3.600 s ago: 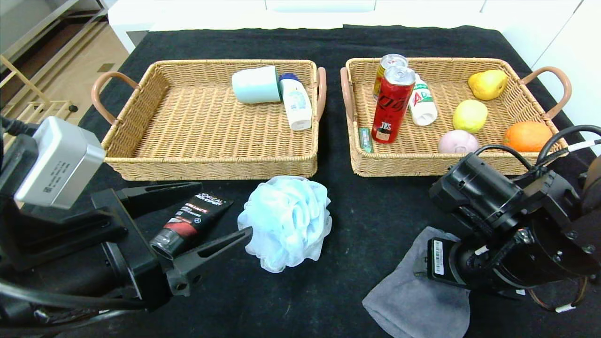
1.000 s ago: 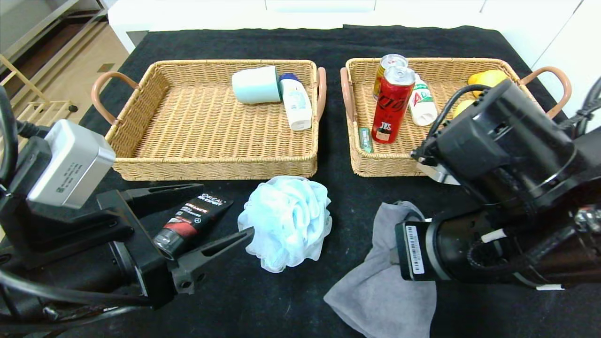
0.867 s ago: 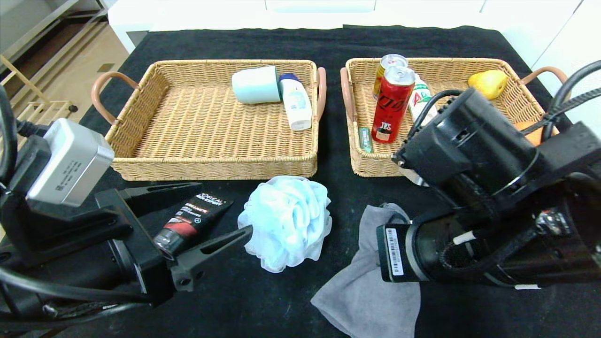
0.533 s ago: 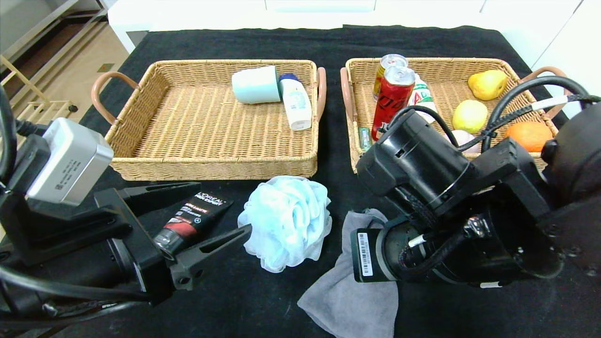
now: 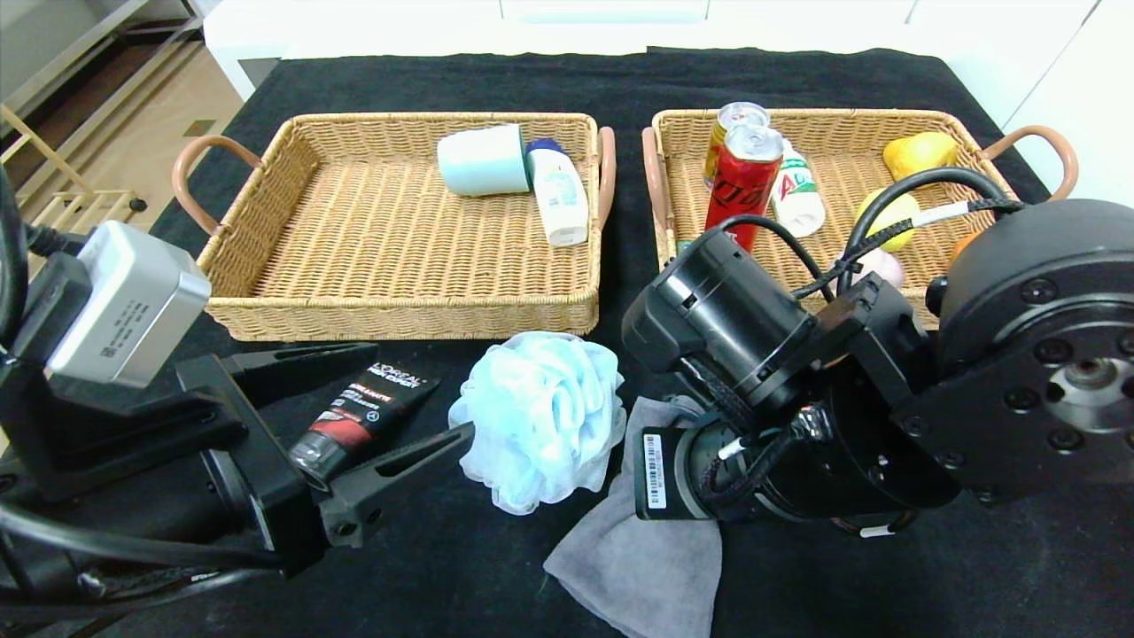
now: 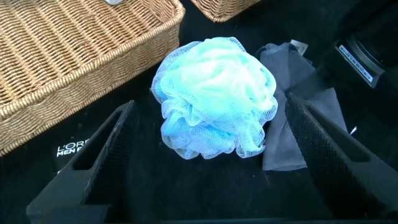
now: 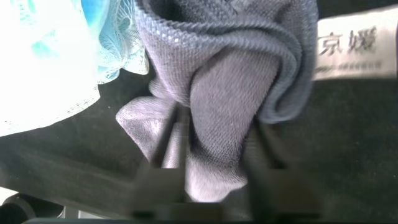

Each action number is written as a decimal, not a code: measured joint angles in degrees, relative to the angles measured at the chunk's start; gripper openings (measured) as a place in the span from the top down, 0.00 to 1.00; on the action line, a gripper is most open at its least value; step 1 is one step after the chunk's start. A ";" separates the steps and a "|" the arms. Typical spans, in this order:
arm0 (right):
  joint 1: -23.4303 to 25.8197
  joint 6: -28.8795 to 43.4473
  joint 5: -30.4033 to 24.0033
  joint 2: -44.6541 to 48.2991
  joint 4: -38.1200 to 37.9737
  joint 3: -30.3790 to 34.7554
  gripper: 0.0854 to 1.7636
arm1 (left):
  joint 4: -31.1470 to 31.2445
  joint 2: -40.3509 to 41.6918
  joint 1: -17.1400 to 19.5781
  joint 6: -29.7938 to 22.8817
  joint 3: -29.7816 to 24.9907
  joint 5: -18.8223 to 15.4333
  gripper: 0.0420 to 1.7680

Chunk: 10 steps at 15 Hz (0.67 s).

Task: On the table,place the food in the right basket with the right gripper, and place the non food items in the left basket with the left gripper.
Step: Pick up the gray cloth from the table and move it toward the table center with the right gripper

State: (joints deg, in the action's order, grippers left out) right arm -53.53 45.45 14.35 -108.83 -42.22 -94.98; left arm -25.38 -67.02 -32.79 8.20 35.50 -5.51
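The grey towel (image 5: pixel 633 549) has been dragged leftward to touch the blue bath puff (image 5: pixel 538 418) (fabric bunched between the right gripper's (image 7: pixel 208 165) fingers), while the wide-open left gripper (image 5: pixel 354 416) is parked just beside the puff.

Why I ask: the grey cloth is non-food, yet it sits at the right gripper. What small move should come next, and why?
Probably the right gripper should let go of the grey cloth and back away. The cloth lies beside the blue pouf, close to the open left gripper, which must carry non-food to the left basket.
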 joint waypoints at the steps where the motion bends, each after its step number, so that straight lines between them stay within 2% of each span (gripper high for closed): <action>1: 0.09 0.04 0.00 -0.10 -0.06 -0.04 0.57 | -0.02 0.00 0.00 0.02 0.00 0.02 0.03; 5: -0.07 -0.09 0.00 0.12 -0.11 -0.11 0.35 | 0.05 -0.15 0.00 0.04 -0.04 -0.02 0.03; 10: -0.51 -0.72 0.26 2.35 -2.02 0.13 0.20 | 0.11 -0.32 0.00 0.09 -0.15 -0.07 0.03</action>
State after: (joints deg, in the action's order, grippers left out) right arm -54.04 44.73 14.60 -106.47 -44.24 -94.84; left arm -25.27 -67.34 -32.79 8.29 35.35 -5.58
